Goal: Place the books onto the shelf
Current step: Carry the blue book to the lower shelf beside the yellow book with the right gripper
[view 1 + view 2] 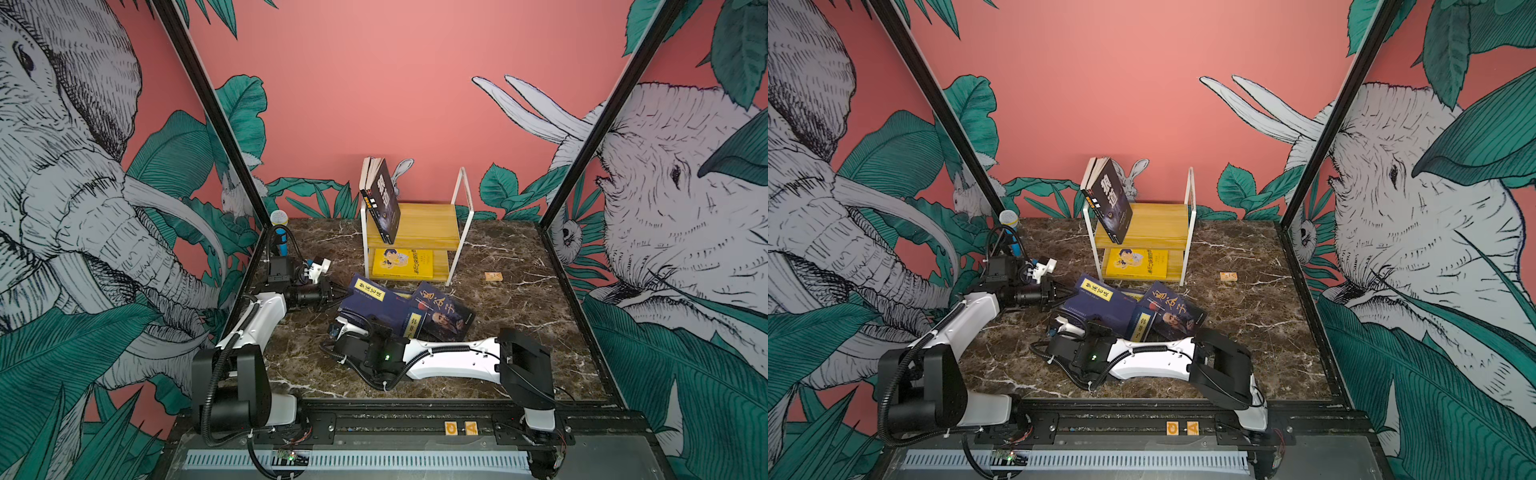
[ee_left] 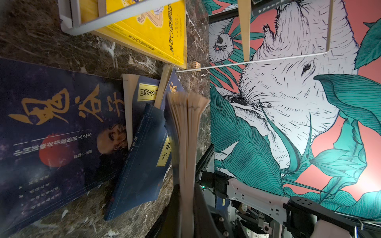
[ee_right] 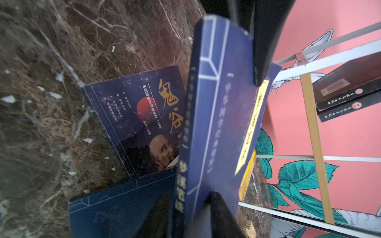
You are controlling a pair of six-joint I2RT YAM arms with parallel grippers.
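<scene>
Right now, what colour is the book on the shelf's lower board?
Yellow: the book shows best in a top view.

Navy book (image 1: 376, 305), yellow label (image 1: 371, 289); apparently blackish book (image 1: 384, 199)

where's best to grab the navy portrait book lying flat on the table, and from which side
Probably its bare right-hand edge, approached low from the right. The portrait book lies flat on the table, so only an edge can be pinched, and a yellow-label book overlaps its left side, while open table lies beside the right edge.
</scene>
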